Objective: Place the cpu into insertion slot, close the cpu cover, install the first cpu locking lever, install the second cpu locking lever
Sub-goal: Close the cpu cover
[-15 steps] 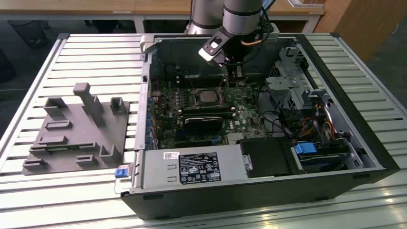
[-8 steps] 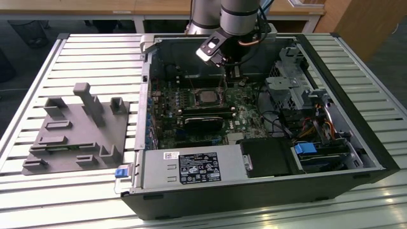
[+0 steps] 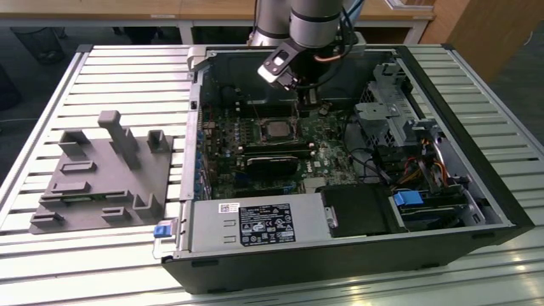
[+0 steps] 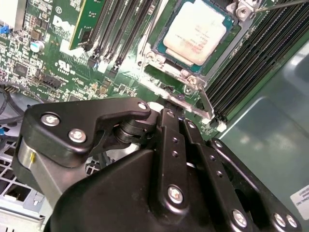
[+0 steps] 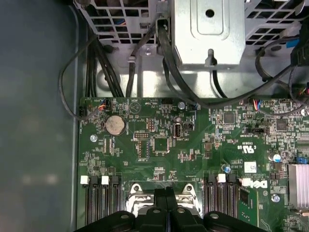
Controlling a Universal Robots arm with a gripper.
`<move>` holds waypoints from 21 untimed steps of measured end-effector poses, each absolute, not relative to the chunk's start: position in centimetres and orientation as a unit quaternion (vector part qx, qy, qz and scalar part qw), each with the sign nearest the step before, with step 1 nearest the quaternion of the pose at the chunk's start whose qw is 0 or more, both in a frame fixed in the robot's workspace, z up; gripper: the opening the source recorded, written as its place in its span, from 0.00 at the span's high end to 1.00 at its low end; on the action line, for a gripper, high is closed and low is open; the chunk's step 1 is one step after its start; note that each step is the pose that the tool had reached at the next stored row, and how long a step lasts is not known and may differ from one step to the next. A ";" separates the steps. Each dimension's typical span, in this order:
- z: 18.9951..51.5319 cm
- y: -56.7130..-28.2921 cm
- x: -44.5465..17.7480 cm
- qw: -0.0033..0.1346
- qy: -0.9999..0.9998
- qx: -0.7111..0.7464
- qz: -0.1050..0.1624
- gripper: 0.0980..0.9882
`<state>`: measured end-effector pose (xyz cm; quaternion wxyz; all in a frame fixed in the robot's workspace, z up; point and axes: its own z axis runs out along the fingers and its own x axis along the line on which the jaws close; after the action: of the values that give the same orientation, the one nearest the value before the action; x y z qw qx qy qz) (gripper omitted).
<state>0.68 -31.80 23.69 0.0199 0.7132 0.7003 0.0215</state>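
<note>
Open computer case (image 3: 340, 271) lying on a slatted table (image 3: 76, 274), with the robot arm reaching into it. The gripper (image 3: 307, 95) hangs low over the green circuit board (image 5: 145, 162). Its two fingers (image 5: 161, 200) are pressed together along a thin seam, and nothing is pinched between them. Just ahead of the fingertips (image 4: 168, 126) the cpu (image 4: 198, 30) sits flat in the insertion slot (image 4: 164, 54), silvery top upward. In the exterior view the same chip (image 3: 274, 130) lies close beside the gripper. The cpu cover (image 4: 231, 41) appears to stand open beside the chip, whose top lies uncovered. A bright metal strip (image 4: 195, 105) runs along the socket edge nearest the gripper. It lies right at the fingertips, and whether they touch it cannot be told. Long black memory slots (image 4: 251, 63) flank the socket on both sides of the gripper. Farther ahead of the gripper in the first wrist view lie a round coin cell (image 5: 115, 124), black cables (image 5: 169, 67) and a perforated metal cage (image 5: 207, 29). Well apart from the gripper, outside the case, a grey moulded fixture (image 3: 102, 172) rests on the table. A labelled power supply (image 3: 255, 224) fills the case corner beyond the chip.
</note>
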 end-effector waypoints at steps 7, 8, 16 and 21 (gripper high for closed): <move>23.6 -31.8 0.2 0.020 0.700 0.713 0.022 0.99; 23.6 -31.8 0.1 0.020 0.700 0.713 0.022 0.99; 23.5 -31.8 -0.6 0.020 0.700 0.713 0.022 0.99; 23.3 -31.8 -1.0 0.020 0.700 0.713 0.022 0.99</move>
<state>-1.02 -31.80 23.27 0.0199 0.7132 0.7004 0.0215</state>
